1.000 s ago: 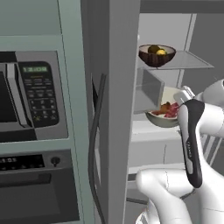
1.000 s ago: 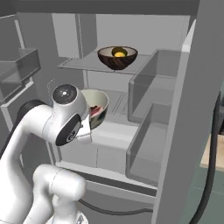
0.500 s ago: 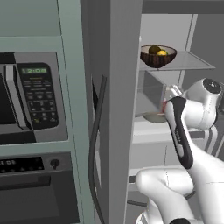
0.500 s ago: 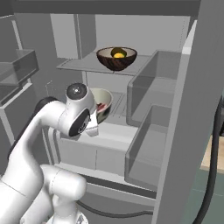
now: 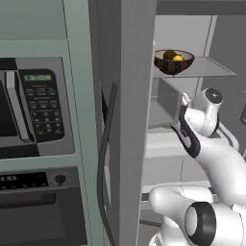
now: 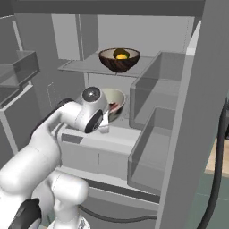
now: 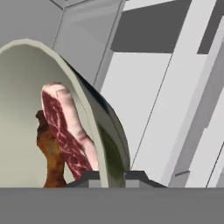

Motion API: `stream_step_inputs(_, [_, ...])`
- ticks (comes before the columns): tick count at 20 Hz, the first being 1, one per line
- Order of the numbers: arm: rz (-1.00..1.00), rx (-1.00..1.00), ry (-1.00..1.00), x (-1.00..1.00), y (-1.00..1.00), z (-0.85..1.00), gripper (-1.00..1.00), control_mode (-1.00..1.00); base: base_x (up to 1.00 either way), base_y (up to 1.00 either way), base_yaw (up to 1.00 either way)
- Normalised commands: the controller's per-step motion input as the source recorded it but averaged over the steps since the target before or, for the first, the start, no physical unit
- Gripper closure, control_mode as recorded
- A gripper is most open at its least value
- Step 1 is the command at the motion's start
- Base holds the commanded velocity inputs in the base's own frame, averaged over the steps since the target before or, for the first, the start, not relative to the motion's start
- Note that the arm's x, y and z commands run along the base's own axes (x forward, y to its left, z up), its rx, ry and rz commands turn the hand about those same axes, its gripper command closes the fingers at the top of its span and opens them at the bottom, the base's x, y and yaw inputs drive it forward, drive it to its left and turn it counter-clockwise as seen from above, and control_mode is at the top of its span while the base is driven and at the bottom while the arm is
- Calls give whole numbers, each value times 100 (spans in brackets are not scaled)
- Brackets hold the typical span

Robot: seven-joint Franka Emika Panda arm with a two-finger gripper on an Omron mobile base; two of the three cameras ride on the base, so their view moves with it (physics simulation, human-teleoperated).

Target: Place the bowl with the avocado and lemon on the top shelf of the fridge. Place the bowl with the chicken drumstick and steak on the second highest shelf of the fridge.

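The microwave (image 5: 29,108) keypad markings are too blurred to read.

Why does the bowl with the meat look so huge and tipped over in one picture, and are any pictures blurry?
Hand view: the camera sits right at the pale bowl, so it looms large and sideways, with the steak and chicken drumstick slightly soft. Right base view: even, flat light, no glare, the dark bowl crisp on the top shelf. Left base view: equally sharp.

The bowl with the avocado and lemon (image 6: 119,60) sits on the top shelf (image 6: 80,66); below it, a second bowl (image 6: 116,101) (steak (image 7: 70,131) inside).
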Motion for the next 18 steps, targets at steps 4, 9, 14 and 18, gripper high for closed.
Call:
stream_step_inputs(4, [-2,18,1,50,-36,-2,100,-100,0,0,0])
stream_step_inputs(9, [-1,6,4,59,-7,0,100,-100,0,0,0])
stream_step_inputs(14, [-3,0,6,45,0,-26,100,-100,0,0,0])
stream_step_inputs(18, [-4,0,2,38,0,-34,100,-100,0,0,0])
